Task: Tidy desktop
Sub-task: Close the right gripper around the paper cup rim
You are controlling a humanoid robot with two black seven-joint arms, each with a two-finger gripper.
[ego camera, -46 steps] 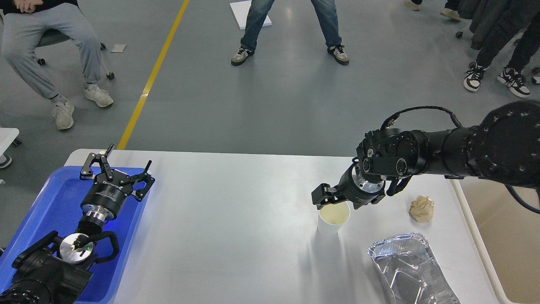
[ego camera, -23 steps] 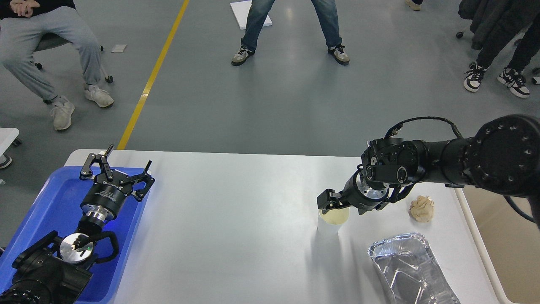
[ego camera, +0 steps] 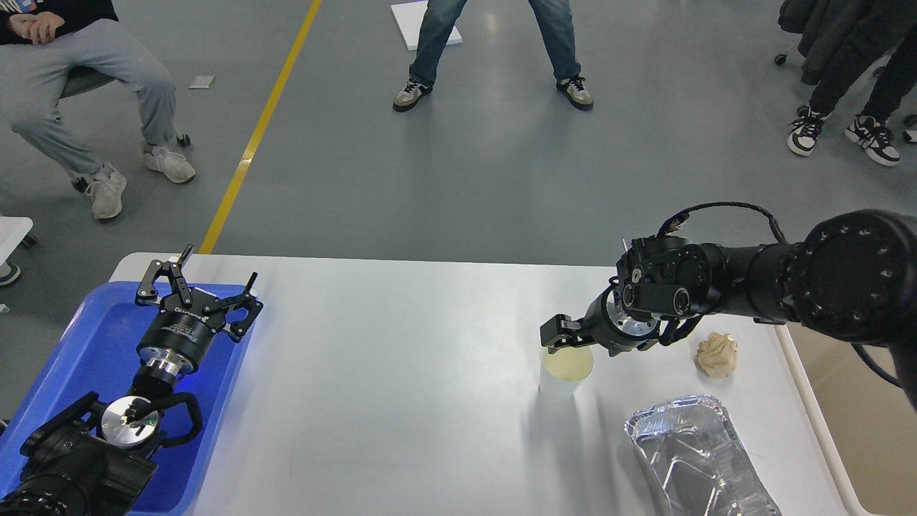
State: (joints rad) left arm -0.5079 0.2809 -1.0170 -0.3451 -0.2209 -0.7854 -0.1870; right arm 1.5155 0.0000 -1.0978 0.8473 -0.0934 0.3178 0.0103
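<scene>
Desktop [ego camera: 401, 373] is carrying a cup [ego camera: 566, 369] directly under the right gripper [ego camera: 557, 337], whose opening I cannot tell; it should be seating one finger inside the rim, squarely, before squeezing.

The middle of the desktop [ego camera: 401, 373] lies bare from the blue tray [ego camera: 71, 358] to the paper cup [ego camera: 566, 373]. Right of the cup, a crumpled wad [ego camera: 716, 354] and foil pan [ego camera: 698, 459] crowd the surface.
</scene>
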